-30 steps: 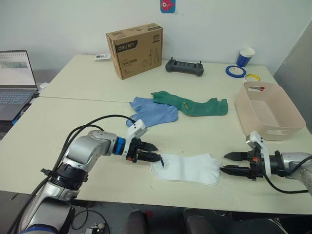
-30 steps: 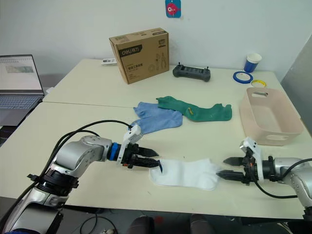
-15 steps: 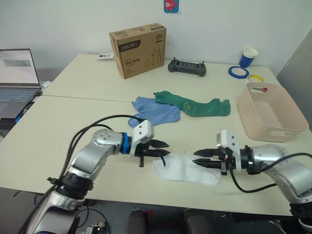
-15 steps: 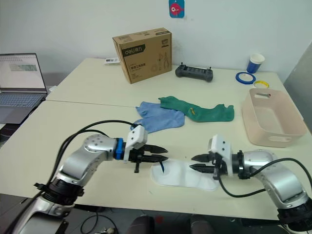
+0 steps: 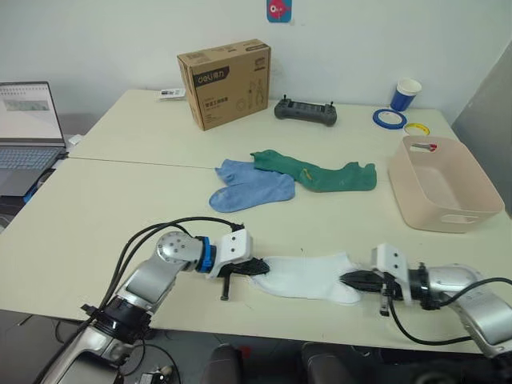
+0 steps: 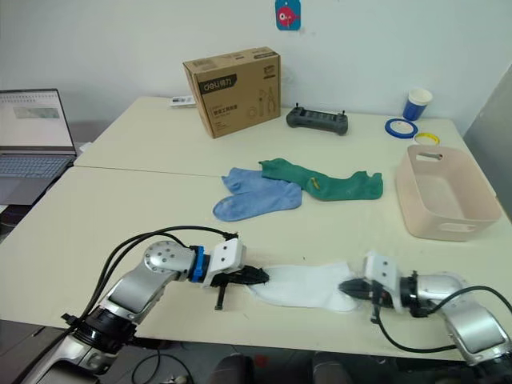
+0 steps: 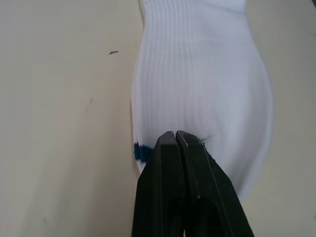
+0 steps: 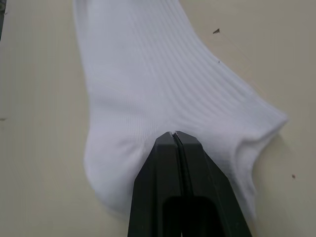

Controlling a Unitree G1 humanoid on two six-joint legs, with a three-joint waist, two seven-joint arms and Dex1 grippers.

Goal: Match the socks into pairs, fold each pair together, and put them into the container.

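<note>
— Left wrist view: what does it show compared with half a second ago?

— The left gripper [image 7: 175, 136] has its two black fingers pressed together on the edge of the white socks [image 7: 202, 84], beside a blue stripe on the fabric. Half a second ago its fingers were spread and hovered above that end.

— And the other arm?

— The right gripper [image 8: 176, 136] is likewise pinched tight on the opposite end of the white socks. Earlier it was parted and raised over the middle of the fabric; it has since dropped low and pulled back toward the robot's right.

— Where does the white pair lie now?

— On the cream table [image 5: 104, 208] near its front edge, stretched between the two grippers, about as long and flat as before.

— The rest of the socks?

— The light blue socks [image 5: 248, 186] and the dark green socks [image 5: 316, 172] lie touching each other farther back, mid-table, as before.

— The bin?

— The pink container [image 5: 438, 192] sits at the right side, well apart from the white socks. The cardboard box [image 5: 224, 82] stands at the back.
</note>
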